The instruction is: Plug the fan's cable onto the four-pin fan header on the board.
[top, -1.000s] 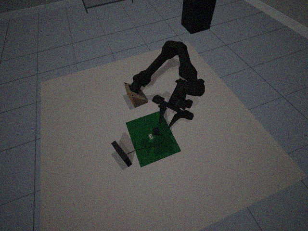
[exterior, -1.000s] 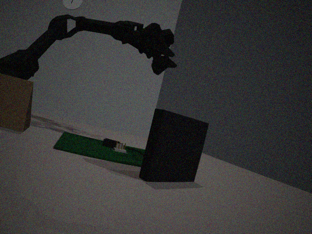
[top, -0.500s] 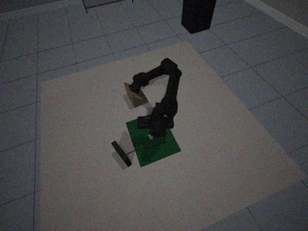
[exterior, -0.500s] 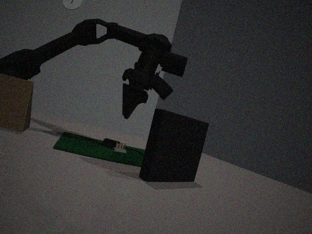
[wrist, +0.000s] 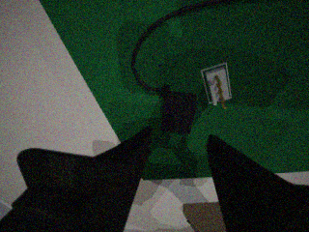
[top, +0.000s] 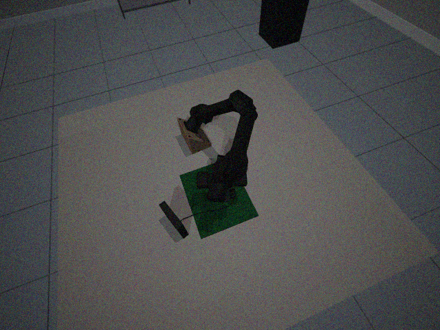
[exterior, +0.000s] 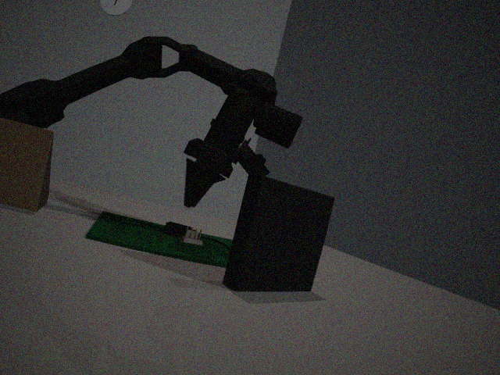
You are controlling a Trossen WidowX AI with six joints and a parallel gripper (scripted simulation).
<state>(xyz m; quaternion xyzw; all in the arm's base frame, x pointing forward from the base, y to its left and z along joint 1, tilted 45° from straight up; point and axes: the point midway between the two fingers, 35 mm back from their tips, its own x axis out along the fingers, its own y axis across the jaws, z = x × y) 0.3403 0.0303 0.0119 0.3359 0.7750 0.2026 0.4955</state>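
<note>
The green board (top: 227, 221) (exterior: 133, 237) (wrist: 270, 145) lies flat. The white four-pin header (exterior: 193, 241) (wrist: 214, 84) stands on it with its pins bare. The black plug (exterior: 175, 228) (wrist: 178, 112) lies on the board beside the header, its cable (wrist: 133, 60) curving away from it. My gripper (exterior: 189, 206) (wrist: 180, 136) is open and empty, pointing down above the board. In the wrist view the plug shows just beyond the gap between the fingertips. In the top view the arm hides the plug and header.
The black fan (top: 173, 219) (exterior: 278, 237) stands upright beside the board, close to the wrist in the exterior view. A brown block (top: 199, 144) (exterior: 24, 165) stands at the arm's base. A dark box (top: 283, 23) stands on the floor beyond the table.
</note>
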